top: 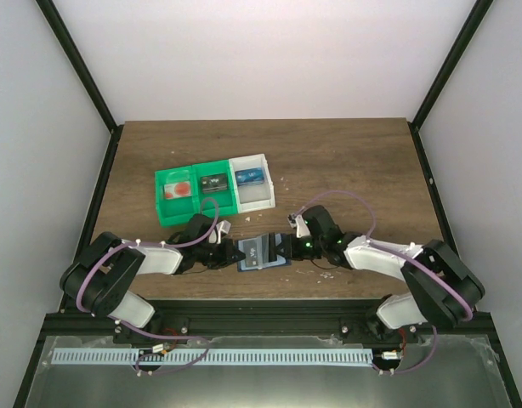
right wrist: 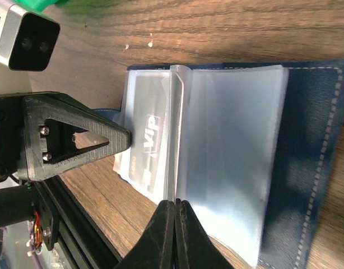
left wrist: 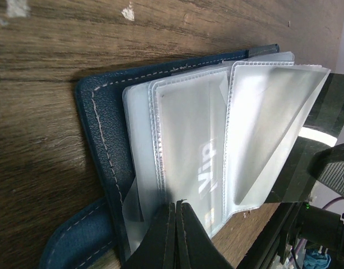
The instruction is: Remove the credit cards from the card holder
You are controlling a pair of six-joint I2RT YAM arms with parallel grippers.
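Now my right pincer (right wrist: 175, 206) pinches a black card partly out of the card holder's (right wrist: 306, 140) clear pocket (right wrist: 228, 140), left pincer (left wrist: 176, 210) closed at its edge; next, tug the card (right wrist: 149, 140) out.

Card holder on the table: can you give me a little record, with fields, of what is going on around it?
Card holder: open, flat on the table, between both tools
Vip card: inside it, in a clear pocket
Left tool: shut, tips at that pocket
Right tool: shut on a black card partly out of a clear pocket leaf
Tray: three cards, one per compartment
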